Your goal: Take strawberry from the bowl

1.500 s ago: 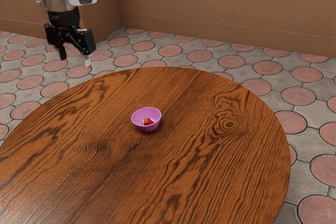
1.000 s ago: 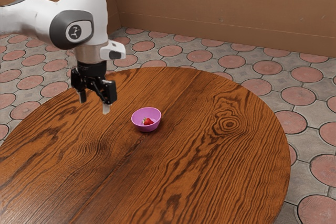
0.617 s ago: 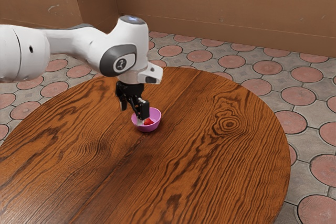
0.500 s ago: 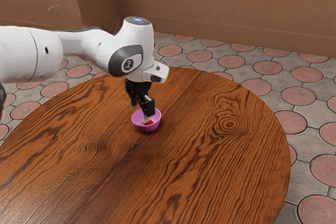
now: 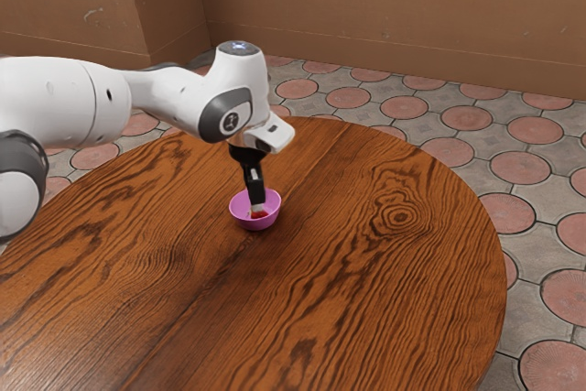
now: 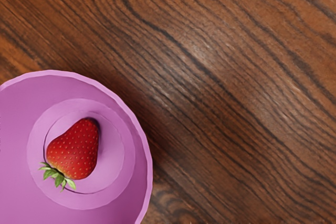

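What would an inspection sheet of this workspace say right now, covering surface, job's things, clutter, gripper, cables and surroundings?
Surface: round wooden table with dark, strong grain.
Job's things: pink bowl upright on the table; red strawberry with green leaves, inside the bowl.
Clutter: nothing seen.
Gripper: black gripper pointing down at the bowl; whether it is open or shut cannot be told.
Cables: nothing seen.
Surroundings: brown walls; grey floor with reddish round inlays.

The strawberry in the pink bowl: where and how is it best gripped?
Probably grip the strawberry by its red body, across the sides, clear of the leaves, from straight above: it lies on its side, walled round by the bowl.
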You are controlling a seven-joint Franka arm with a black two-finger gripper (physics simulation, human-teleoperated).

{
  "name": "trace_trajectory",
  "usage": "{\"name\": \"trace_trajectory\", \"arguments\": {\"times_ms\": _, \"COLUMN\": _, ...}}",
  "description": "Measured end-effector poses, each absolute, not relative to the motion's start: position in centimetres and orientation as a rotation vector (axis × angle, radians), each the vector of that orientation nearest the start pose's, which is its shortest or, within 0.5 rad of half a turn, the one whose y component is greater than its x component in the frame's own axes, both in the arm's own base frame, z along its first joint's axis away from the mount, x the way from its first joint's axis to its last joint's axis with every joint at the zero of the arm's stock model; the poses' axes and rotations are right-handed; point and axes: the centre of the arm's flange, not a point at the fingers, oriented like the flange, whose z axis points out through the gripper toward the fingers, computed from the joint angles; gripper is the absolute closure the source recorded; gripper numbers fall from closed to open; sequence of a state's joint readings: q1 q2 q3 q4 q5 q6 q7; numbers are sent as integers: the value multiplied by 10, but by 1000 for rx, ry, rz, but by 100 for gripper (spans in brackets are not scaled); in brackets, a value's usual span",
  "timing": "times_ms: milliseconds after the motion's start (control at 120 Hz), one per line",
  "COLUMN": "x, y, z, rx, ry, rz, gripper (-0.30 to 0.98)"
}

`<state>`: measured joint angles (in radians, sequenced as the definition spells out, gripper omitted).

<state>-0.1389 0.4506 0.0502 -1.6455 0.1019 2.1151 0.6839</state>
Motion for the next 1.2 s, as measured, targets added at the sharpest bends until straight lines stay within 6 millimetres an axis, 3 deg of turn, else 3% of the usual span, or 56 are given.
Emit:
{"name": "trace_trajectory", "arguments": {"times_ms": 150, "x": 677, "y": -47, "z": 348, "rx": -2706, "ry": 1368, "rz": 27, "gripper": 7}}
{"name": "trace_trajectory", "arguments": {"times_ms": 467, "x": 684, "y": -47, "z": 335, "rx": -2578, "ry": 1612, "rz": 6, "gripper": 25}}
{"name": "trace_trajectory", "arguments": {"times_ms": 700, "x": 702, "y": -32, "z": 321, "rx": -2514, "ry": 1691, "rz": -13, "gripper": 31}}
{"name": "trace_trajectory", "arguments": {"times_ms": 808, "x": 705, "y": -17, "z": 302, "rx": -2512, "ry": 1708, "rz": 8, "gripper": 33}}
{"name": "trace_trajectory", "arguments": {"times_ms": 1200, "x": 722, "y": -19, "z": 287, "rx": -2409, "ry": 1819, "rz": -29, "gripper": 34}}
